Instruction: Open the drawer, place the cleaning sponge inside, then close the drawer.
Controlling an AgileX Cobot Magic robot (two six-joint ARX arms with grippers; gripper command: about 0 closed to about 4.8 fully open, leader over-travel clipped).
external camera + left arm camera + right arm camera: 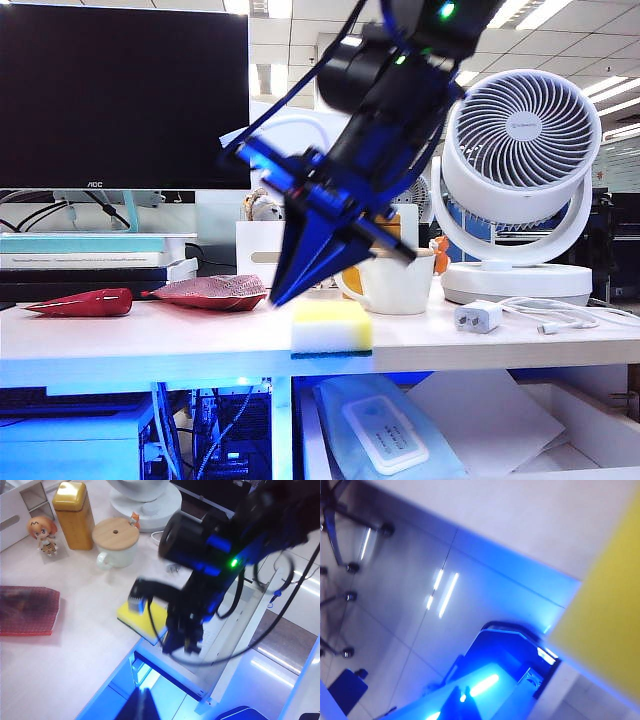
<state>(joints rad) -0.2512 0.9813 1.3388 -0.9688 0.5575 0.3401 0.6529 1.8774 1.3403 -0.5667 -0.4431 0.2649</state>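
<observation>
The sponge (332,328) sits at the table's (120,335) front edge, lower centre of the exterior frame, above the open drawer (560,440). The right hand (285,290) points down just left of it, fingers together, holding nothing. The left hand (142,707) shows only as dark tips at the bottom of its wrist view; it is shut. Behind stand a mug (395,280) and fan (520,170).
</observation>
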